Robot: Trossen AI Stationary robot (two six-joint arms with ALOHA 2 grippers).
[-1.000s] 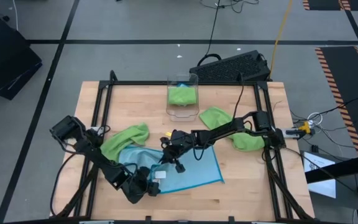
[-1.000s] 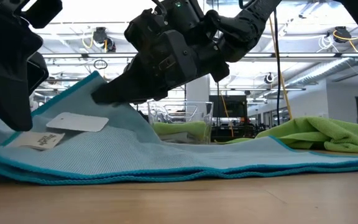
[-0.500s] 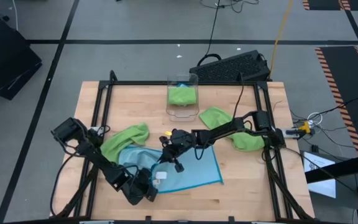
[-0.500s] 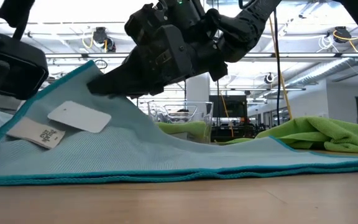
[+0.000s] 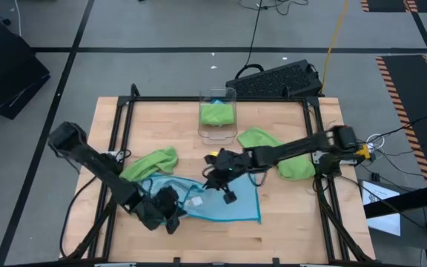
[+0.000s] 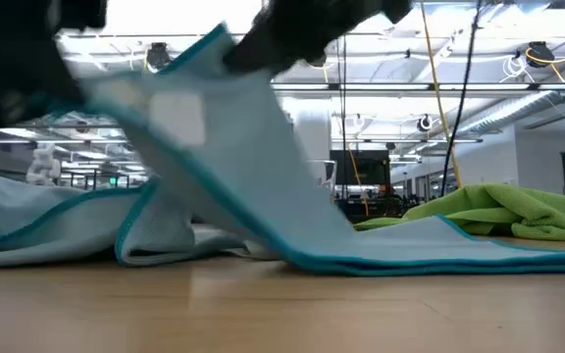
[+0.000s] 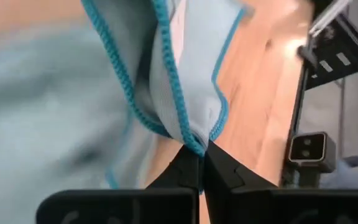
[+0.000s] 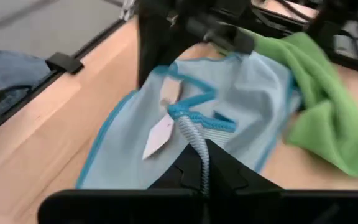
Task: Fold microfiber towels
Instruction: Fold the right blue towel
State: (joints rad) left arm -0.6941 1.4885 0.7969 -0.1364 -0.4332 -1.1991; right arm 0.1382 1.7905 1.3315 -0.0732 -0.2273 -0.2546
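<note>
A light blue microfiber towel [image 5: 224, 204] with a teal hem and a white tag [image 8: 160, 134] stretches between my two grippers at the middle front of the table. My left gripper [image 5: 170, 211] is shut on its near left part. My right gripper [image 5: 215, 180] is shut on its far edge. In the low view the towel [image 6: 233, 147] rises like a tent, while its right part [image 6: 459, 250] lies on the table. A lime green towel [image 5: 150, 163] lies just beyond it on the left, partly on the blue one. My left gripper pinches a teal-hemmed corner of the towel [image 7: 194, 144] between its two fingers, where two hemmed edges meet, so more than one layer. The cloth is lifted there and hangs in loose folds. My right gripper pinches a bunched piece of the teal hem [image 8: 195, 140] between its fingers, slanting down from the table's right. That edge is held up off the table, and the cloth falls away slack below it.
A clear bin [image 5: 218, 115] holding a green towel stands at the far middle. One more lime green towel lies at the right, under and beside my right arm. A black frame [image 5: 124, 104] borders the table. Bare wood lies along the near edge.
Both grippers have risen, the right one also toward the table's right edge. The blue towel's left part has come up off the table with them and now stands like a tent, folds hanging under it. Its right edge has stayed on the table.
</note>
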